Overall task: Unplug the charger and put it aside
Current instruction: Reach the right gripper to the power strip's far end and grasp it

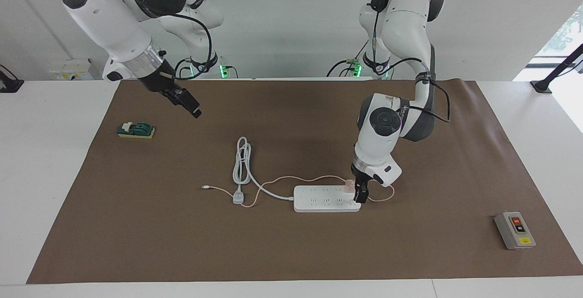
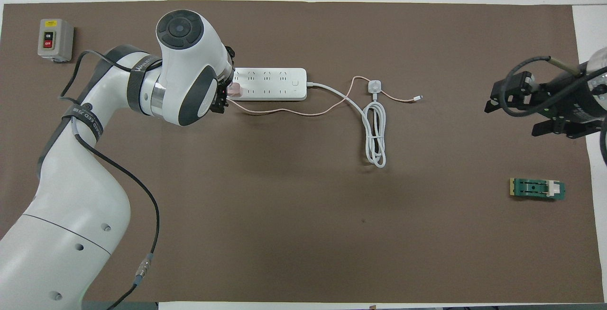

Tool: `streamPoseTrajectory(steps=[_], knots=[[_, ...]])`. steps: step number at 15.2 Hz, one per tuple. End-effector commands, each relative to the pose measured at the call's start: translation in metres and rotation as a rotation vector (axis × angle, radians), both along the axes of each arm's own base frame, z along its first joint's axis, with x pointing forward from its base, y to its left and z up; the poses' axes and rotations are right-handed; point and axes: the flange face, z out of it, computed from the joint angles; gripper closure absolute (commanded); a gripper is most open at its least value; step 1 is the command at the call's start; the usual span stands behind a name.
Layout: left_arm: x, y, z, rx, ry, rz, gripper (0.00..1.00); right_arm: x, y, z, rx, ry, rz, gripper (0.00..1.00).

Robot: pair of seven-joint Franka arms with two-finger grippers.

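The charger (image 1: 349, 185) is a small pale-pink cube plugged into the white power strip (image 1: 324, 198) at the end toward the left arm. Its thin pink cable (image 1: 291, 179) trails along the mat to a loose tip (image 1: 204, 187). My left gripper (image 1: 356, 191) points down over that end of the strip, open, with its fingers on either side of the charger (image 2: 234, 90). I cannot tell if they touch it. My right gripper (image 1: 186, 100) hangs open in the air over the brown mat (image 1: 291, 243) at the right arm's end, holding nothing.
A coiled thick white cord (image 1: 241, 161) with a white plug (image 1: 238, 196) runs from the strip. A green-and-yellow switch block (image 1: 135, 130) lies at the right arm's end. A grey on/off button box (image 1: 514, 230) stands at the left arm's end, farther from the robots.
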Motion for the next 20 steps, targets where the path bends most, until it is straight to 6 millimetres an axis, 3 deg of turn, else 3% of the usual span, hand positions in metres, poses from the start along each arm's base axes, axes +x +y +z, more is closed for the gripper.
streamPoseTrajectory(steps=[1,3,4,7,12,14,16,18,20], knots=[[-0.003,0.004,0.005,-0.017,-0.011,0.058,0.00,0.021,0.026,-0.030,0.106,0.098,-0.296,0.00],[-0.004,0.004,0.004,-0.014,-0.004,0.057,0.00,0.036,0.042,-0.047,0.200,0.163,-0.487,0.00],[-0.004,0.003,0.003,-0.013,-0.004,0.055,0.00,0.042,0.066,-0.059,0.218,0.172,-0.526,0.00],[-0.004,0.002,0.000,-0.014,-0.003,0.055,0.00,0.058,0.101,-0.086,0.236,0.169,-0.552,0.00],[-0.005,-0.003,-0.002,-0.014,-0.003,0.049,0.00,0.115,0.149,-0.144,0.243,0.258,-0.693,0.00],[-0.005,-0.004,-0.006,-0.012,0.002,0.049,0.00,0.129,0.161,-0.159,0.232,0.269,-0.716,0.00],[-0.006,-0.007,-0.005,-0.015,0.002,0.046,0.00,0.132,0.164,-0.176,0.219,0.277,-0.724,0.00],[-0.007,-0.009,-0.005,-0.016,0.003,0.044,0.01,0.129,0.187,-0.191,0.208,0.269,-0.705,0.00],[-0.007,-0.009,-0.006,-0.023,0.010,0.067,0.09,0.128,0.204,-0.199,0.225,0.227,-0.707,0.00]])
